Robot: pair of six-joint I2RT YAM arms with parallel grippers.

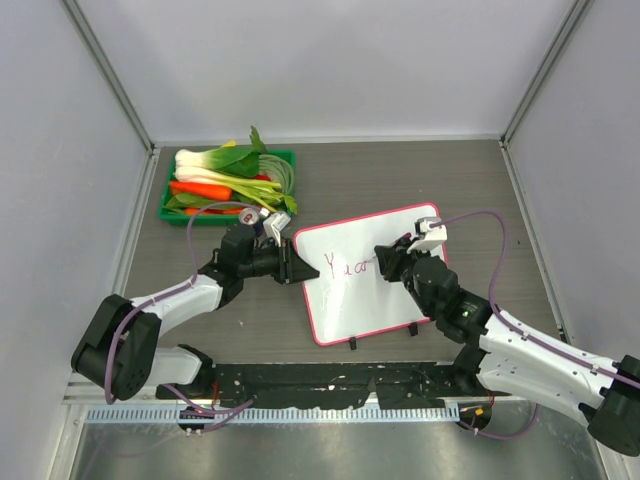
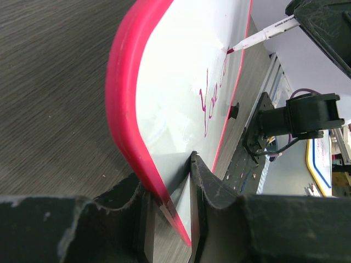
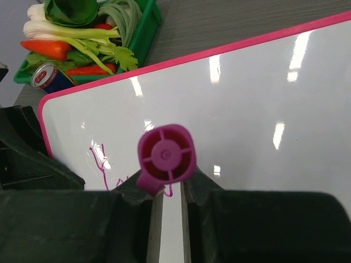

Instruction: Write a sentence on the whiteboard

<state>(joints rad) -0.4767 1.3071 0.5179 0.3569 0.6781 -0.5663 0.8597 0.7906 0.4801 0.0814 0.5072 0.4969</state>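
The glossy white rectangular whiteboard w/ thin pink-red frame (image 1: 385,290) is lying askew around the middle of the dark wood-grain table (image 1: 500,190), its far-left corner near the green plastic tray of vegetables (image 1: 168,195).

The left claw (image 2: 170,186) is clenching the board's left edge, one finger over and one under the frame, bracing it. The right claw (image 3: 167,192) is grasping a pink-purple marker pen w/ round ribbed end (image 3: 166,156), and the tip is touching the white surface right of the writing.

The thin pink-purple cursive sentence (image 1: 350,267) is sitting in the board's left half. Only its opening letters, approx "You ca", are showing, so the job is prob. under halfway.

Risks from here:
- The glossy rim is giving the left claw little to bite on. If it slips, the board could be sliding under pen pressure and the line wobbling.
- W/ a finger under the edge, that side is looking slightly lifted. Pressing hard could be rocking the board and breaking strokes.
- The marker is being pinched in a narrow grip. Sideways drag could be pivoting it and distorting letters.
- The right wrist is working close over the surface, so drifting left could be smearing wet ink.
- A small red-blue drinks can (image 3: 48,76) is lying by the tray near the left arm, and a big shift there could be knocking it.
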